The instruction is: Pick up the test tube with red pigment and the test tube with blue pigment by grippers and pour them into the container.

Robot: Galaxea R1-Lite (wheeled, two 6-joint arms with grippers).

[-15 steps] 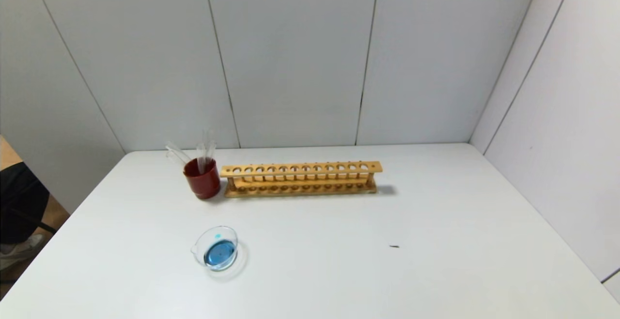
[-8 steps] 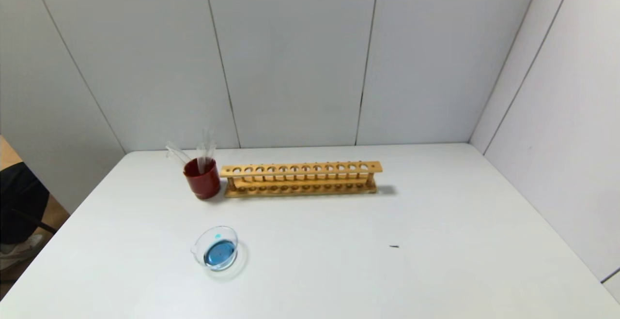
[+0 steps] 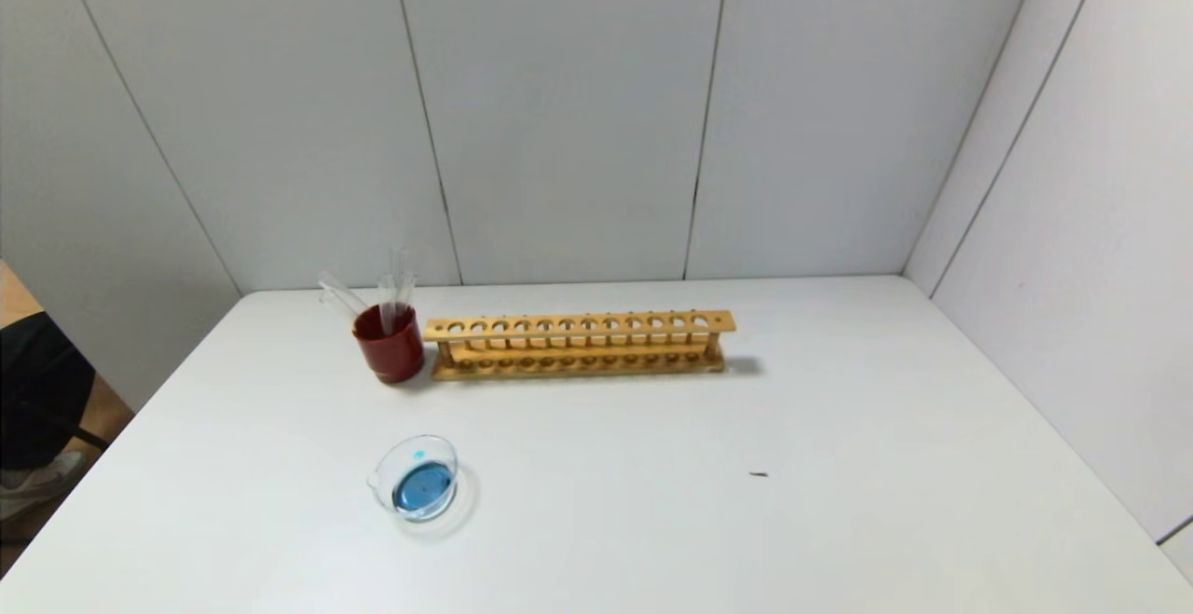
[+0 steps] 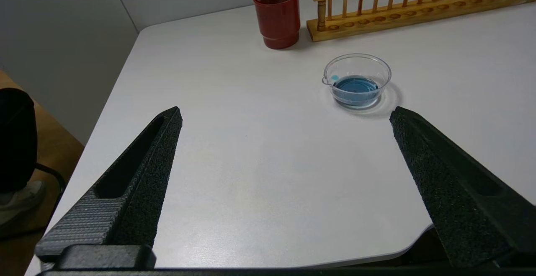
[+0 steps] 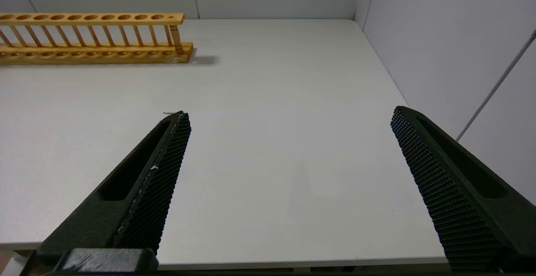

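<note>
Nothing has changed: both grippers, left (image 4: 284, 112) and right (image 5: 289, 114), stay wide open and empty; the dish (image 4: 356, 80), ahead of the left fingers, holds blue, so pouring looks finished.

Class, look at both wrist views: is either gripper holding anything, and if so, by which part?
Nothing is held. The left gripper and the right gripper are both open and empty, each above the near edge of the table.

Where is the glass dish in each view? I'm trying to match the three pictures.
Head view: dish near the table's front left, holding blue liquid.
Left wrist view: dish beyond the open left gripper.
Right wrist view: not in it.
Shared landmark: the wooden rack.
</note>
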